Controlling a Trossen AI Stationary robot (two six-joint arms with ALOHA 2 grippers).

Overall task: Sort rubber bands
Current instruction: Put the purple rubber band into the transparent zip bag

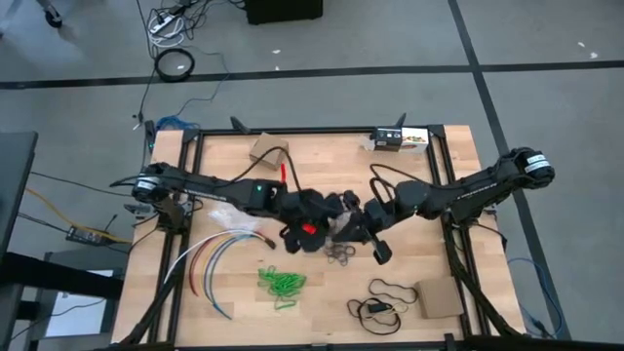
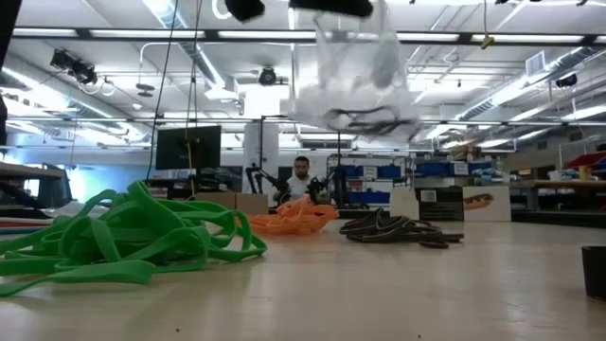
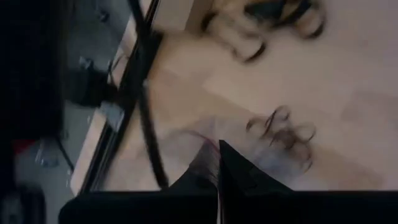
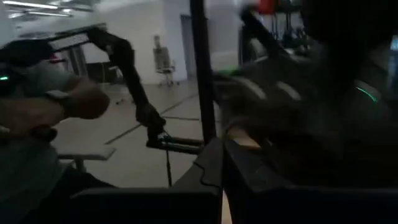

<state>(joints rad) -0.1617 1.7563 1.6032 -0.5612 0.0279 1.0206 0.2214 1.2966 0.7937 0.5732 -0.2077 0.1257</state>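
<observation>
Up above the table, both grippers, left (image 1: pixel 336 226) and right (image 1: pixel 353 224), pinch a clear bag (image 2: pixel 355 80). Their jaws are pressed tight on it. Dark rubber bands (image 1: pixel 341 255) lie right below.

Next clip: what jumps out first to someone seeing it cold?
Both arms meet over the table's middle, holding a clear plastic bag aloft, the left gripper and right gripper shut on it. Below lie three sorted heaps: green bands nearest the low camera, orange bands and dark bands behind.
</observation>
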